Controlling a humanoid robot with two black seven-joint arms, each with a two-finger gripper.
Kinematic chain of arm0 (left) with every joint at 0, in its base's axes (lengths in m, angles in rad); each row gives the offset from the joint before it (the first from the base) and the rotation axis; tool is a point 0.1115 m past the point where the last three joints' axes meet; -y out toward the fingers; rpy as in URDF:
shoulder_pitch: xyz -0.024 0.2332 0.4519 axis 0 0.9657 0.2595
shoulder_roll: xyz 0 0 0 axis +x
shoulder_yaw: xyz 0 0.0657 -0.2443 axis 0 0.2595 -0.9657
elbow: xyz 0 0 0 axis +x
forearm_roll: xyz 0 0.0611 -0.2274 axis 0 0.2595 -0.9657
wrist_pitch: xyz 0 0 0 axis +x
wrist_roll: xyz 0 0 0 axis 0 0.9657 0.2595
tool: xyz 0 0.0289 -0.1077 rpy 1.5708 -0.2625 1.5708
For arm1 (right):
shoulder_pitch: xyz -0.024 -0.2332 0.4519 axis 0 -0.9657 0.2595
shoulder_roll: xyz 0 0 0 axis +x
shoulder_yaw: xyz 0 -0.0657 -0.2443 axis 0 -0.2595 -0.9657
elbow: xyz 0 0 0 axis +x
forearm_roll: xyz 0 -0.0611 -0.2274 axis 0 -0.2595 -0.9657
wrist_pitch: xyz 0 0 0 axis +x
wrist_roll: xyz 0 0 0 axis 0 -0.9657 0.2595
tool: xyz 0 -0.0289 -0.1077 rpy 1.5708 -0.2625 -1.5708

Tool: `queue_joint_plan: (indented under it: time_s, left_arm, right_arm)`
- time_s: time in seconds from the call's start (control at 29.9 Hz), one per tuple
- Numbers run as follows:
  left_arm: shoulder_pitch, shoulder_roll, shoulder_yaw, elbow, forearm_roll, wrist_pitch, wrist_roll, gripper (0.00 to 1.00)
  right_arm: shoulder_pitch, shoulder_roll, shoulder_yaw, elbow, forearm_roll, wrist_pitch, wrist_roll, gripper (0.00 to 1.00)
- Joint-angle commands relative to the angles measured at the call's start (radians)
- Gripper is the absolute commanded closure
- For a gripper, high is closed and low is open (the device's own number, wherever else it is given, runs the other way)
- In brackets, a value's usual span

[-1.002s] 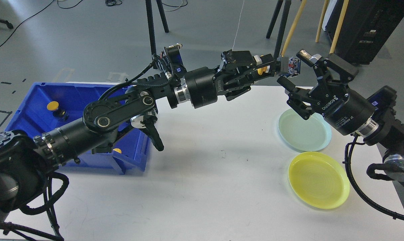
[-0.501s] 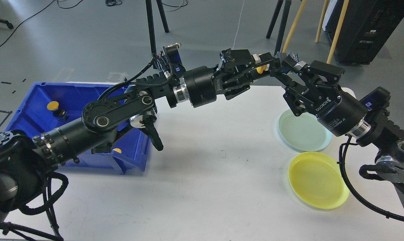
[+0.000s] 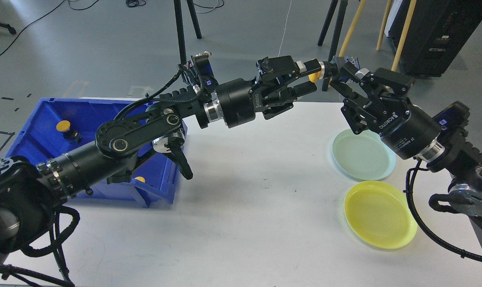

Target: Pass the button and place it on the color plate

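Observation:
A button with a yellow cap (image 3: 313, 76) and a dark body is held in the air above the table's far edge, between my two grippers. My right gripper (image 3: 336, 75) comes in from the right and is shut on the button's body end. My left gripper (image 3: 308, 76) comes in from the left. Its fingers stand apart above and below the yellow cap, open. A pale green plate (image 3: 362, 156) and a yellow plate (image 3: 380, 214) lie on the white table (image 3: 245, 207) below my right arm.
A blue bin (image 3: 33, 119) stands at the table's left, with more yellow buttons (image 3: 62, 126) inside, partly hidden by my left arm. Tripod legs (image 3: 181, 28) and wooden poles (image 3: 346, 36) stand on the floor beyond the table.
My right gripper moved left to the button and shut on its body. My left gripper's fingers spread apart and the left arm drew back a little to the left.

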Motion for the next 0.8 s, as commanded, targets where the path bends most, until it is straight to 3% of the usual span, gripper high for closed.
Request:
queue_joint_plan:
  time_s: [0.0, 0.17, 0.3, 0.6, 0.67, 0.77]
  left_arm:
    - [0.001, -0.001, -0.002, -0.001, -0.001, 0.0, -0.002, 0.26]
    - [0.003, -0.001, -0.007, -0.001, -0.001, 0.0, -0.002, 0.18]
    - [0.009, 0.002, -0.028, -0.001, -0.001, 0.0, -0.002, 0.15]
    - [0.006, -0.001, -0.033, -0.001, -0.001, 0.0, -0.002, 0.15]
    - [-0.006, 0.01, -0.024, -0.001, 0.0, 0.0, -0.002, 0.15]
    - [-0.083, 0.106, 0.014, -0.002, 0.002, 0.0, -0.002, 0.15]
  right_arm:
    - [0.0, -0.004, -0.004, 0.0, -0.003, -0.005, -0.002, 0.99]
    - [-0.012, -0.013, 0.019, -0.001, 0.011, -0.026, 0.001, 0.99]
    - [-0.144, -0.011, 0.086, -0.009, 0.08, -0.092, 0.001, 1.0]
    - [-0.532, -0.004, 0.08, 0.045, 0.541, -0.341, -0.008, 1.0]
    - [-0.557, -0.005, 0.065, 0.037, 0.609, -0.379, -0.046, 1.0]
    - [-0.558, -0.004, 0.039, 0.025, 0.631, -0.388, -0.146, 1.0]
